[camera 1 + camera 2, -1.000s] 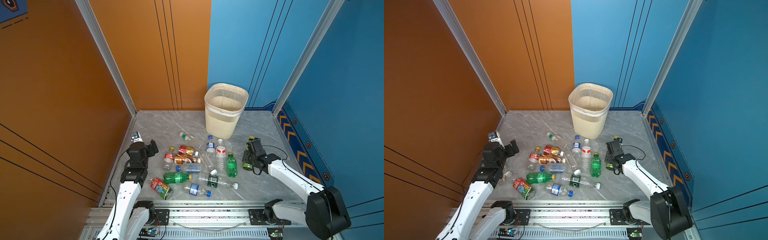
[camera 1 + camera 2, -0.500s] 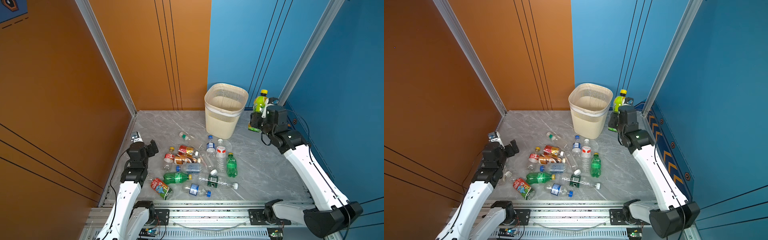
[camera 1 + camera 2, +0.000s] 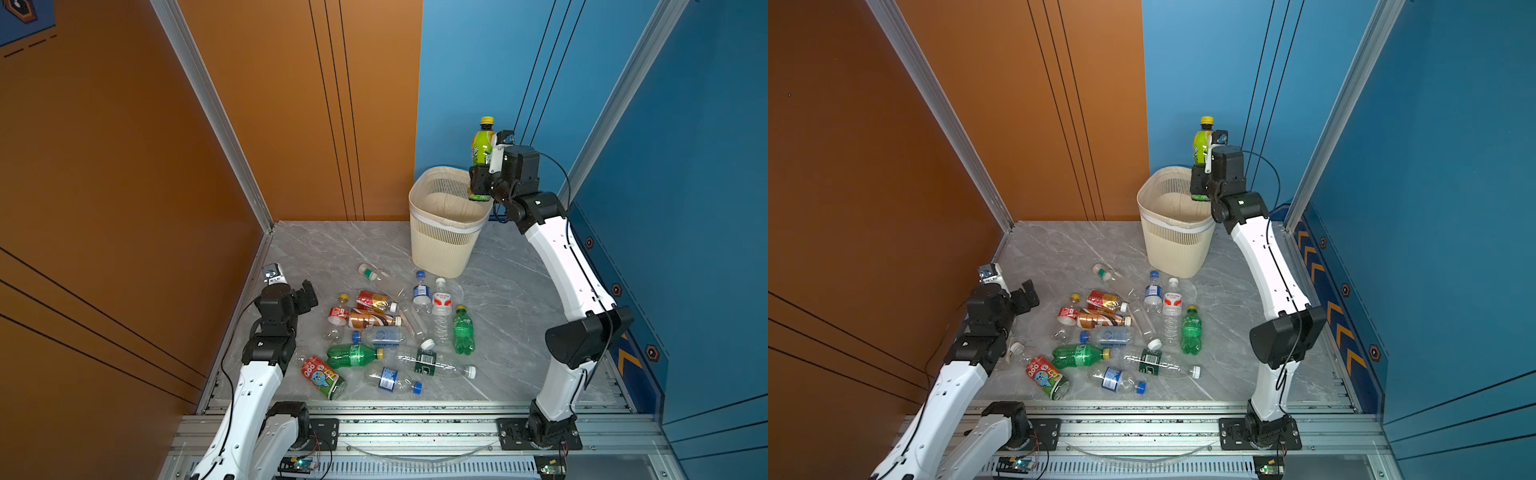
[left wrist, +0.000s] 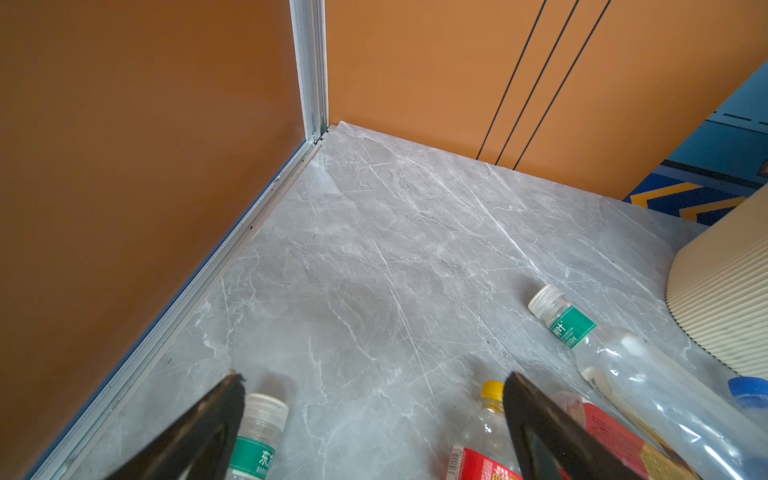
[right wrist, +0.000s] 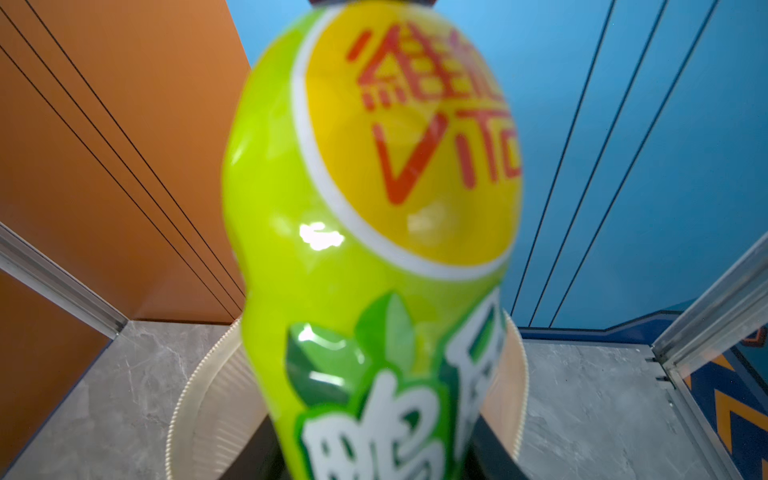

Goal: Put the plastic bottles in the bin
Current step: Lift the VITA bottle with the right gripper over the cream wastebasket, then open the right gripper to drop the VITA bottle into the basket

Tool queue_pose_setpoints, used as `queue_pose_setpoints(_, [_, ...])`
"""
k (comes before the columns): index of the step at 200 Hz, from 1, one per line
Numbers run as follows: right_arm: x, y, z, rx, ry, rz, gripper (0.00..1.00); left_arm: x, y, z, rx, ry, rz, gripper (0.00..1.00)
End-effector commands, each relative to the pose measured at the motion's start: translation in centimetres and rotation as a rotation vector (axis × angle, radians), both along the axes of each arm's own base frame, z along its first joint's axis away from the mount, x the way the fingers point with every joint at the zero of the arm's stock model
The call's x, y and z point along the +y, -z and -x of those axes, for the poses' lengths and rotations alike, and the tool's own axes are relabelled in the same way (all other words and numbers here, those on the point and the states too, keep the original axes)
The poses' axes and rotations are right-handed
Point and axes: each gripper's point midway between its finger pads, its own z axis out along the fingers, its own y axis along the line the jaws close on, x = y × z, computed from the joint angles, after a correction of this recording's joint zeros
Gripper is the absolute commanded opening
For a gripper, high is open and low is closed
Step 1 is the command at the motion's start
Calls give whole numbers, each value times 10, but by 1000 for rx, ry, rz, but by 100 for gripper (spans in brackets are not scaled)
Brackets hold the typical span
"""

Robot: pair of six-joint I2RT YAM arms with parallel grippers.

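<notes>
Right gripper [image 3: 480,183] clamps the lime-green bottle [image 3: 482,145] upright over the bin [image 3: 440,245], looks drop-ready; left gripper [image 4: 372,376] gapes wide, empty.

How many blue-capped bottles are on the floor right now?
3 blue-capped bottles: one just before the bin, one mid-pile, one nearest the front rail. The left arm could hide others.
</notes>
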Motion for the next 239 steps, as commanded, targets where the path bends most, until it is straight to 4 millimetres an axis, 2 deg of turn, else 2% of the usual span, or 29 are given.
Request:
queue_pose_setpoints(1, [7,4,-2,5,-71,99,46,2,-10,1,-5,-8,-20,98])
queue_pose_setpoints(56, [14,44,-17,68,-126,234,46,1,-8,0,2,-4,-21,98])
queue_pose_setpoints(133, [25,80,-22,155,-196,318,46,0,-6,-1,9,-3,-24,97])
queue_pose_setpoints(153, [23,81,-20,165,-193,332,46,0,-6,-2,11,0,-24,98])
queue_pose_setpoints(154, [24,89,-23,178,-195,335,46,0,-6,-2,11,-1,-24,98])
queue_pose_setpoints(160, [25,99,-26,197,-198,341,47,0,-6,-2,12,0,-23,98])
queue_pose_setpoints(174, [24,101,-28,203,-185,349,54,0,-6,-2,12,-1,-24,98])
queue_pose_setpoints(189, [23,92,-28,185,-174,351,71,0,-6,-2,13,0,-24,98])
queue_pose_setpoints(205, [21,68,-26,132,-150,332,82,0,-6,-2,13,-1,-24,98])
queue_pose_setpoints(224, [17,33,-23,58,-102,306,91,-1,-5,-2,14,3,-20,98])
queue_pose_setpoints(227, [13,12,-15,19,-87,293,92,-1,-5,-2,14,5,-21,98])
queue_pose_setpoints(239, [8,-16,-4,-41,-56,255,96,-2,-5,-2,13,6,-18,98])
